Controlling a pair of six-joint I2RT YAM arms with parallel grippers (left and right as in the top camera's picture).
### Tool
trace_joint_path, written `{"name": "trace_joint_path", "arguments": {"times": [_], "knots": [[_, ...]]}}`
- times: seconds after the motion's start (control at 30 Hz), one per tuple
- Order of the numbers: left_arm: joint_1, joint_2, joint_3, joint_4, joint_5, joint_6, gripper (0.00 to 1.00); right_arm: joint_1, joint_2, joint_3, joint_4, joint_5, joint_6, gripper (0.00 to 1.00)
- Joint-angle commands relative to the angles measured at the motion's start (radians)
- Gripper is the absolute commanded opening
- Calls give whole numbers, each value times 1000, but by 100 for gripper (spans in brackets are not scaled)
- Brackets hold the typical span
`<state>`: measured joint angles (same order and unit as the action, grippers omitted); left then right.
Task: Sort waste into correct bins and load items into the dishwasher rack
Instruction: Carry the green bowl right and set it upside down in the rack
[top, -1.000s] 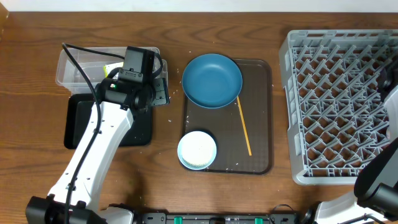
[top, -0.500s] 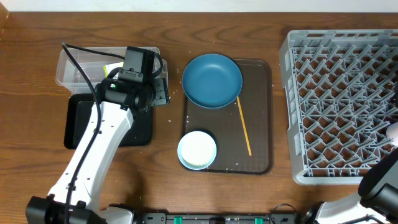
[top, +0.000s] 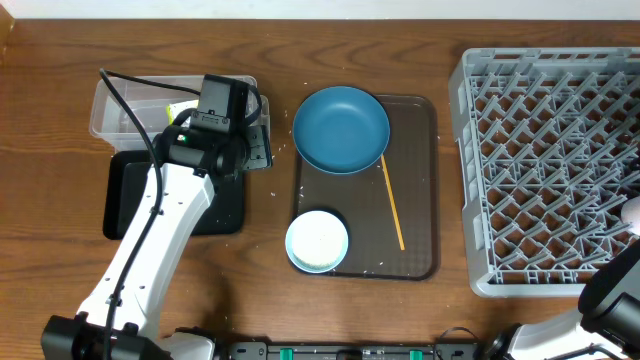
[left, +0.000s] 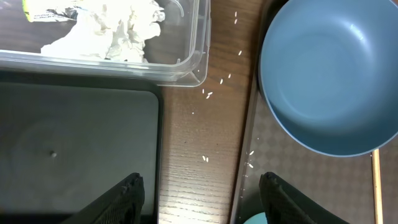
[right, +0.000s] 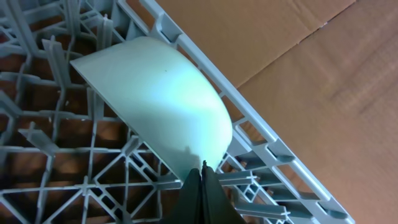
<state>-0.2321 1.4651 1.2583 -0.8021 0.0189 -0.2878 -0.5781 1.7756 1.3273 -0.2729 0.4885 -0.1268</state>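
Note:
My left gripper (left: 202, 184) hangs open over the bare wood between the black tray (left: 74, 143) and the brown tray, holding nothing. The clear tub (left: 186, 62) holds white tissues (left: 118, 31) and a yellow-green wrapper (left: 46, 9). Rice grains (left: 208, 93) lie scattered on the wood. The dark-blue dish (top: 341, 129), a yellow stick (top: 392, 203) and a mint-green bowl (top: 317, 241) rest on the brown tray. My right gripper (right: 203, 167) is shut, its tips right at the rim of a pale bowl (right: 155, 99) standing on edge in the grey rack (top: 550, 170).
The brown serving tray (top: 420, 200) lies between the bins and the rack. The left arm (top: 160, 230) crosses the black tray (top: 125, 200), and its black cable loops over the tub. Cardboard (right: 311, 74) shows beyond the rack's outer wall.
In the overhead view the right arm has drawn back toward the near right corner, baring more of the rack's right edge. The left arm has not moved.

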Motion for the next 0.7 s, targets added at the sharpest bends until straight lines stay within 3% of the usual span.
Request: {"name": "trace_joint_path", "arguments": {"times": [0.0, 0.33, 0.5, 0.67], "knots": [[0, 0, 6, -1, -12, -4, 62, -5, 16, 0, 19, -23, 45, 1], [0, 0, 6, -1, -12, -5, 62, -4, 98, 0, 106, -138, 60, 2], [0, 0, 6, -1, -12, -4, 62, -4, 100, 0, 130, -146, 60, 17], [0, 0, 6, -1, -12, -5, 63, -3, 98, 0, -5, -285, 59, 25]]}}
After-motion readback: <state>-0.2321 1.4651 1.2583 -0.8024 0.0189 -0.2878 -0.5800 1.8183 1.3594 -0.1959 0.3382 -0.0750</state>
